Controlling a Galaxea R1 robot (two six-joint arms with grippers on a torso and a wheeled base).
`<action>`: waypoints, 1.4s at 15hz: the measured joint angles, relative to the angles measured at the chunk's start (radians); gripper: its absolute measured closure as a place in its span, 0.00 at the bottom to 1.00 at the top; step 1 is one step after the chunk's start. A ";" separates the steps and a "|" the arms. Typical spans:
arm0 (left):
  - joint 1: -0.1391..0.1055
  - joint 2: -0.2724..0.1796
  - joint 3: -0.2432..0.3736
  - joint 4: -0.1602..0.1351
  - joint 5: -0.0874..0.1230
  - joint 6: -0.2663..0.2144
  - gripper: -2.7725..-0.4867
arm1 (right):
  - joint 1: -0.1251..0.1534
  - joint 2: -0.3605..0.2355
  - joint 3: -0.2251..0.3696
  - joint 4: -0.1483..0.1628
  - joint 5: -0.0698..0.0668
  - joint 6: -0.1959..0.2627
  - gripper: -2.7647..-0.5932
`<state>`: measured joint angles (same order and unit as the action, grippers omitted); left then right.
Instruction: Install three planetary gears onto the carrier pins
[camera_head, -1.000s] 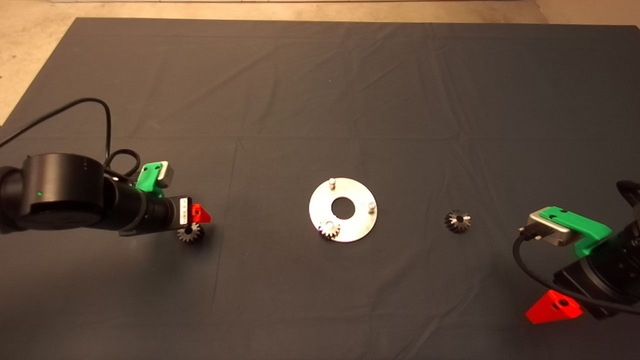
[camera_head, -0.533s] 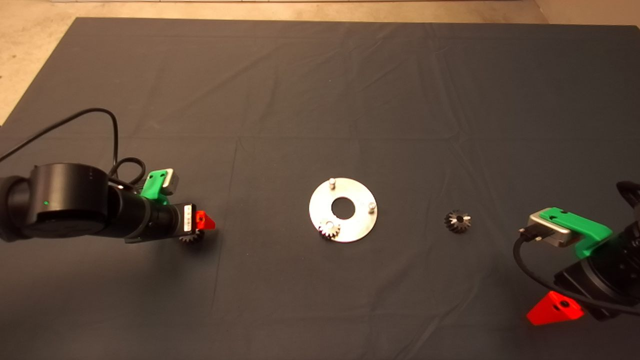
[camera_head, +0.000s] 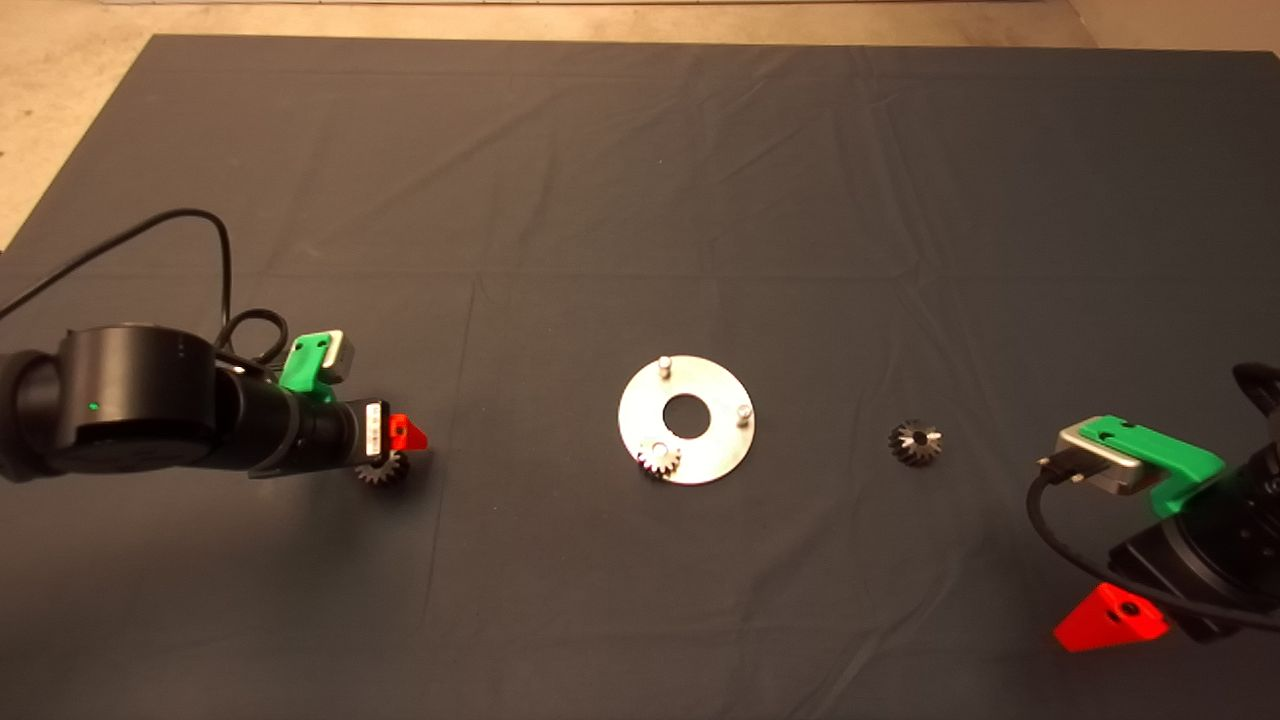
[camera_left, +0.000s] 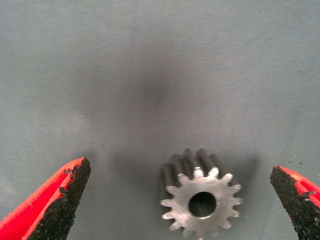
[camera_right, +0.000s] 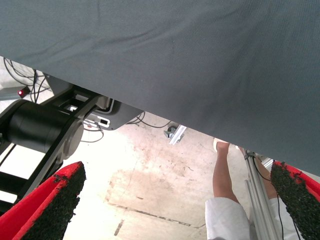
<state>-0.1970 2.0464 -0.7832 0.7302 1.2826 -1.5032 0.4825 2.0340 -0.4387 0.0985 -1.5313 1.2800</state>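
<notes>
Your left tool (camera_left: 182, 200) is poised over the left gear (camera_left: 200, 200) at the left side of the table (camera_head: 640, 200), fingers spread wide with the gear lying flat between the pads and touching neither, bore facing up. That makes this the pickup of the second gear, as I read it: one gear (camera_head: 659, 459) already sits on the near-left pin of the silver disc (camera_head: 712, 455), while the far pin (camera_head: 663, 364) and the right-hand pin (camera_head: 743, 412) stand bare. The third gear (camera_head: 915, 443) lies on the mat to the right of the disc, well apart from it. Your right tool (camera_right: 175, 205) waits at the lower right edge, fingers wide apart and holding nothing; its wrist view looks past the mat's edge to the floor, where a person's leg (camera_right: 225, 185) shows. Next, you'll want to centre the gear between the pads, settle lower and close on its toothed flanks squarely, so it stays level for the carry. Then line the bore up over a bare pin; a tilted grip would likely jam it on the stud.
</notes>
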 joint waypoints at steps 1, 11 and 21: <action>0.000 -0.002 0.000 0.000 0.000 0.000 0.08 | 0.000 0.000 0.000 0.000 0.000 0.000 0.01; 0.000 -0.019 0.002 0.008 -0.001 0.000 0.08 | 0.000 0.002 0.000 0.003 0.000 0.000 0.01; 0.022 -0.010 0.000 0.023 -0.019 0.000 0.13 | 0.000 0.002 0.000 0.004 0.000 0.000 0.01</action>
<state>-0.1749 2.0359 -0.7830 0.7534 1.2636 -1.5034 0.4826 2.0357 -0.4387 0.1028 -1.5313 1.2800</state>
